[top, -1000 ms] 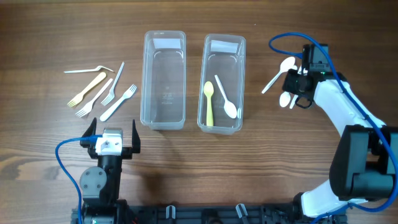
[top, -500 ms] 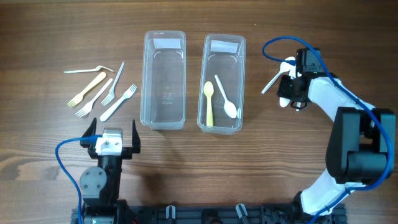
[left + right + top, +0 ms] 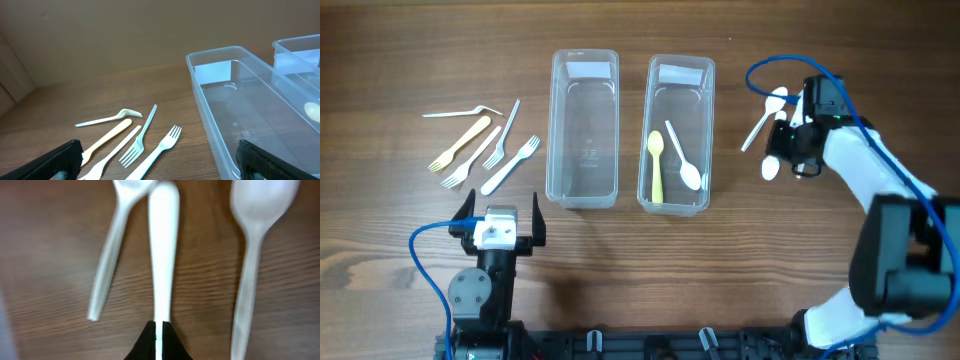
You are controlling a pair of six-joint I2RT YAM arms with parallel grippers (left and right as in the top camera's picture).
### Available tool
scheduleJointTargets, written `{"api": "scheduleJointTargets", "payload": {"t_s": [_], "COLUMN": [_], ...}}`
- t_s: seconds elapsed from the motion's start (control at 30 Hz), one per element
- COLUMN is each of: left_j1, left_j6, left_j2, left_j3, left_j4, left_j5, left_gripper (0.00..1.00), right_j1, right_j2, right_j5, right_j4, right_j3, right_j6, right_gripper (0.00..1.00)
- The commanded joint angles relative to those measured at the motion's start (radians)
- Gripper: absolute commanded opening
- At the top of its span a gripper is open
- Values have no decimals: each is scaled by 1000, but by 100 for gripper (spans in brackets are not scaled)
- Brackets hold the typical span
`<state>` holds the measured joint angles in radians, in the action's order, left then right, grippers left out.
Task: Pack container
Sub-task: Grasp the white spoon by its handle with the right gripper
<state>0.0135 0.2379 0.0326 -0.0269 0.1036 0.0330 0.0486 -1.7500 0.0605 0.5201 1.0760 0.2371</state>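
At the near edge of the table, the left gripper (image 3: 503, 210) stands with its jaws spread wide, gripping nothing; just beyond lie the forks (image 3: 485, 150). Farther out, the left container (image 3: 552, 130) and right container (image 3: 707, 130) sit side by side; the right one holds a yellow spoon (image 3: 656, 165) beside a white spoon (image 3: 683, 160); off to its right, the right gripper (image 3: 159, 330) is pinched shut on nothing, over the handle of a loose spoon (image 3: 163, 255).

The wooden table (image 3: 400, 240) bears two clear tubs. The left container (image 3: 584, 128) has the other container (image 3: 678, 133) just beside its right, five plastic forks (image 3: 503, 135) near its left, and white spoons (image 3: 763, 118) farther right.
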Motion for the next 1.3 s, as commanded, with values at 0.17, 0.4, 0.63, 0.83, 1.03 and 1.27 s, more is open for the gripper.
{"api": "scheduleJointTargets", "payload": {"t_s": [0.17, 0.4, 0.63, 0.83, 1.03, 1.27], "left_j1": [4, 4, 4, 4, 4, 4], "left_j6": [-9, -9, -9, -9, -9, -9], "left_j2": [-5, -5, -5, -5, -5, -5], "left_j3": [6, 6, 6, 6, 6, 6], "left_j4": [-5, -5, -5, -5, -5, -5], "left_j5": [10, 9, 9, 10, 10, 10], "left_gripper": [100, 100, 100, 100, 100, 100], "right_j1": [-4, -5, -6, -6, -6, -6], "right_j2": [100, 45, -43, -100, -100, 45], "right_j5": [16, 17, 72, 72, 72, 72], "right_j4": [31, -6, -50, -64, -51, 32], "right_j3": [-40, -110, -120, -120, -120, -120], "right_j6": [10, 25, 24, 24, 24, 26], "right_gripper": [56, 51, 51, 30, 13, 4]}}
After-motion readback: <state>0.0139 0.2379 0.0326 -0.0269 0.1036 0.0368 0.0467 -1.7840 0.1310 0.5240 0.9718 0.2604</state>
